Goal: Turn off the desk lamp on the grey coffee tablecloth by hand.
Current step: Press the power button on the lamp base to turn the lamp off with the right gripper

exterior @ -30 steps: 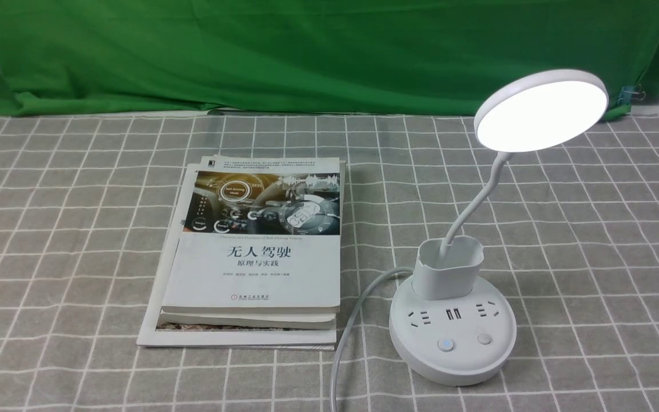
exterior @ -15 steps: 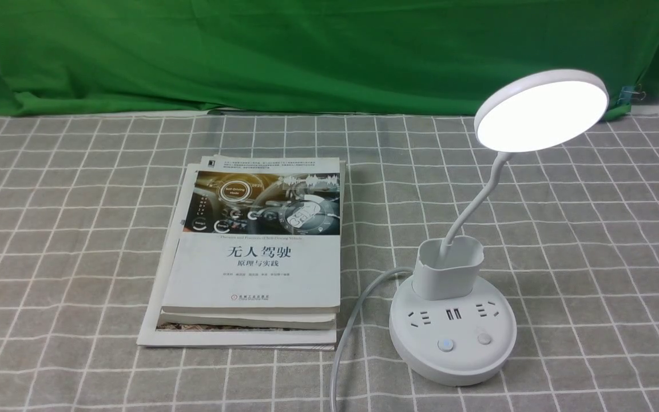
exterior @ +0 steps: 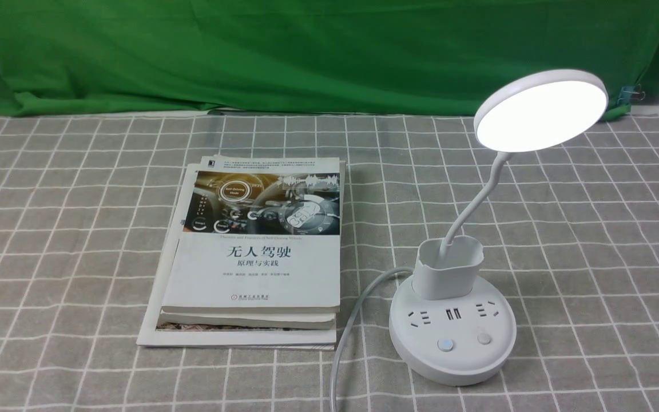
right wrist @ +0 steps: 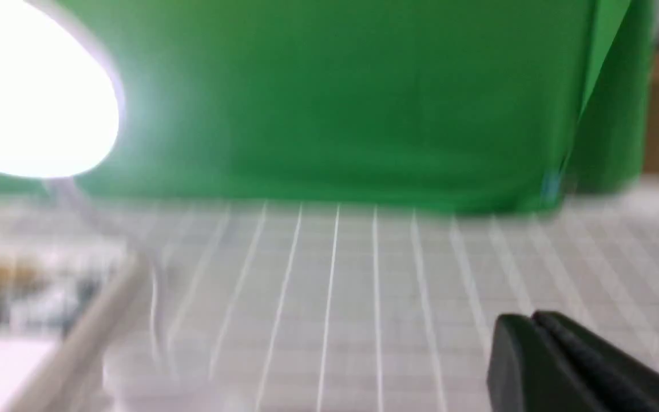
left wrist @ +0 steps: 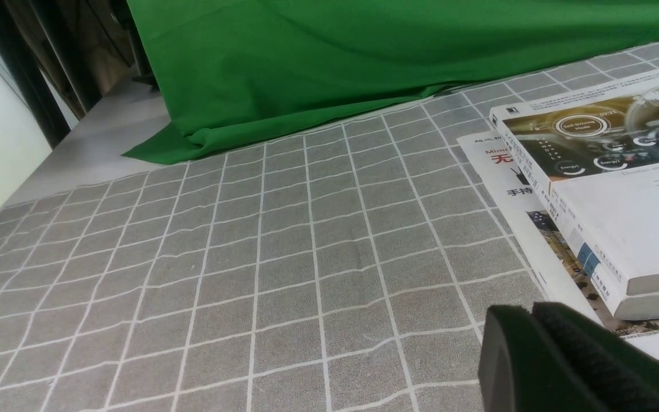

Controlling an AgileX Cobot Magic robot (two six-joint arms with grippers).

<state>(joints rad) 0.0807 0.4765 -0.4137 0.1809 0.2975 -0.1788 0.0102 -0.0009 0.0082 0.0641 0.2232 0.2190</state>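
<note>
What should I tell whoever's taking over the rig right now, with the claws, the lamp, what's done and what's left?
Left claw: shut, holding nothing.
Right claw: shut, holding nothing; its wrist view is blurred.
Desk lamp: on the robot's right side of the grey tablecloth, right of the stacked books.
Done: nothing visible; the lamp is lit.
Left: press a button on the base and check that the light goes out. Which button works it, I can't tell.
</note>
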